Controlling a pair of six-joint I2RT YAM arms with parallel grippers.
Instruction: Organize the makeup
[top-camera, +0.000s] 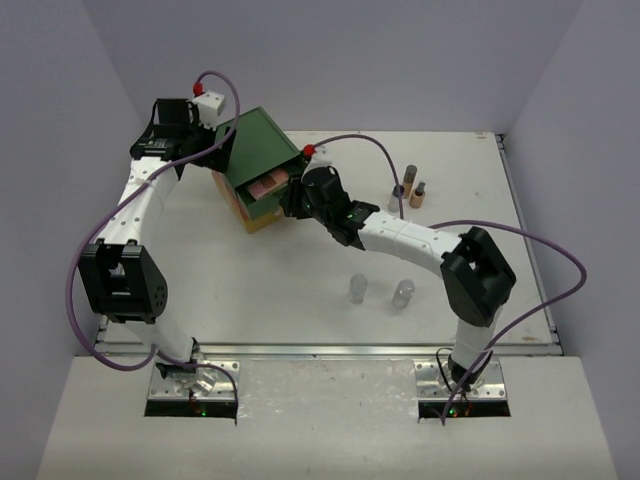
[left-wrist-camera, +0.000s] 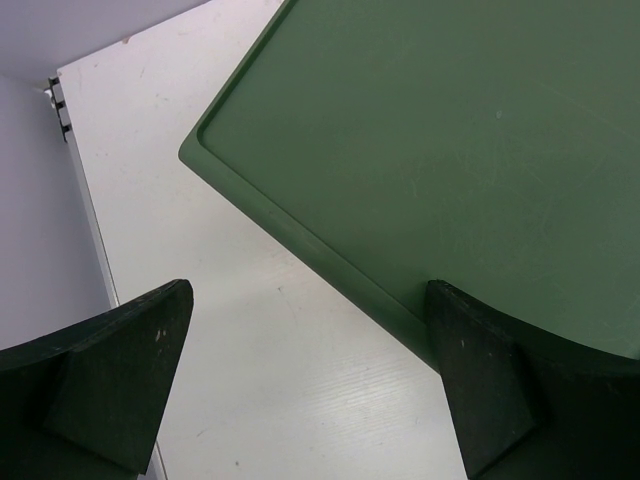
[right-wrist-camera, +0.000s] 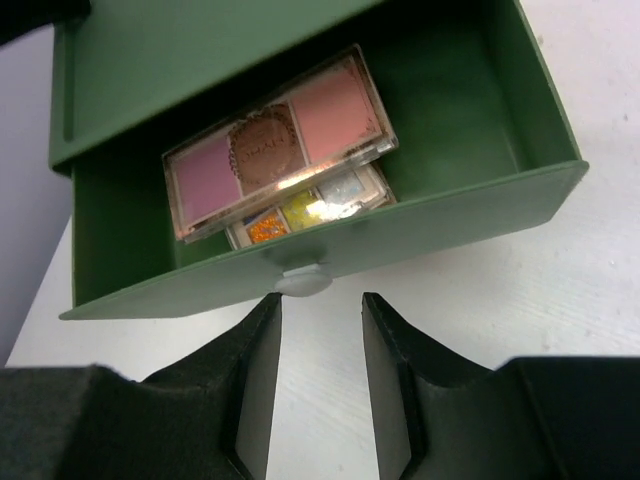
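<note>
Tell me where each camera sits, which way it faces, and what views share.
Top external: above and behind the bases, looking down on the table; both arms show, left hand at the green drawer chest, right hand at its open drawer.
Left wrist: on the left arm, looking down at the chest's corner; its open fingers show.
Right wrist: on the right arm, facing the drawer holding two palettes; its fingers show below the knob.
All three share the chest.

Left arm (top-camera: 140, 205), right arm (top-camera: 400, 235): white segmented links, chunky black joint housings. Purple cable (top-camera: 520, 250) loops along each, red-tipped plug (top-camera: 205, 98) near wrist. Silver metal base plates (top-camera: 192, 385) at table (top-camera: 300, 300) near edge. Right gripper (right-wrist-camera: 320, 300): matte black wedge fingers (right-wrist-camera: 255, 370).
</note>
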